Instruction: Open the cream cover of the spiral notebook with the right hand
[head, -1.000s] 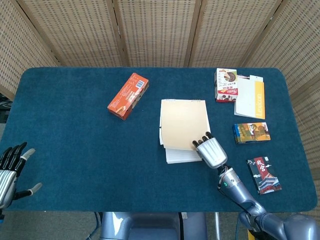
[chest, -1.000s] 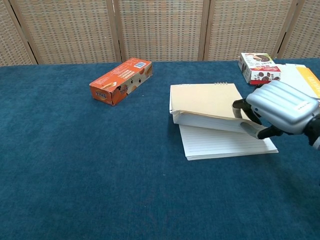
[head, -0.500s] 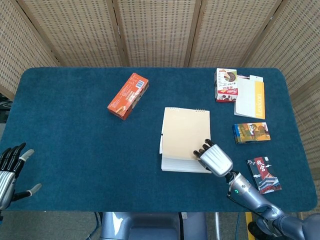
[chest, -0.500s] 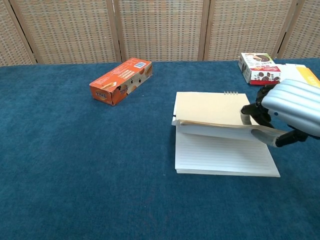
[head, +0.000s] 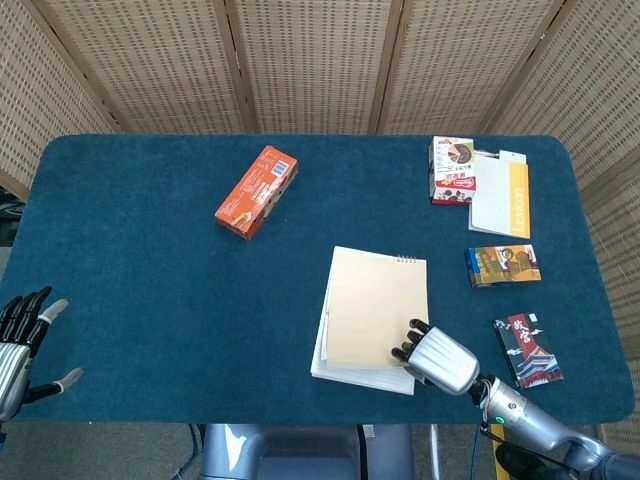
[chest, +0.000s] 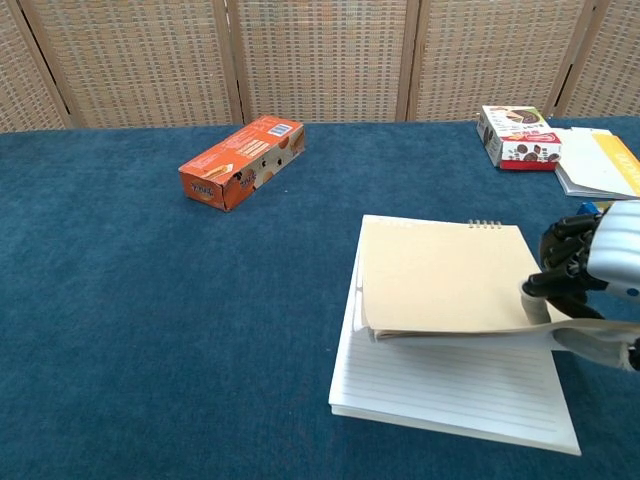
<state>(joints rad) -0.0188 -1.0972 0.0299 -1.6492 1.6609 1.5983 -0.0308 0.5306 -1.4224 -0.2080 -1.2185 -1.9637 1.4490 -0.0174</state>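
Dragged toward the near edge of the desk (head: 150, 300) since a second ago, the notebook (head: 372, 318) now lies lower and right of centre, with the right hand (head: 437, 358) drawn back with it. Its fingers (chest: 562, 262) pinch the cream cover (chest: 445, 278) at the lower right corner, lifting it and some leaves off the lined pages (chest: 450, 390) below. The spiral runs along the far edge. Blue felt lies bare all round the notebook, widest to its left. The left hand (head: 18, 345) hangs off the near left corner, fingers spread wide, holding nothing. An orange carton (head: 257, 191) lies well apart up left. Along the right side sit a snack box (head: 452, 170), a white-and-yellow booklet (head: 502, 195) and two small packs (head: 503, 265) (head: 528, 349).
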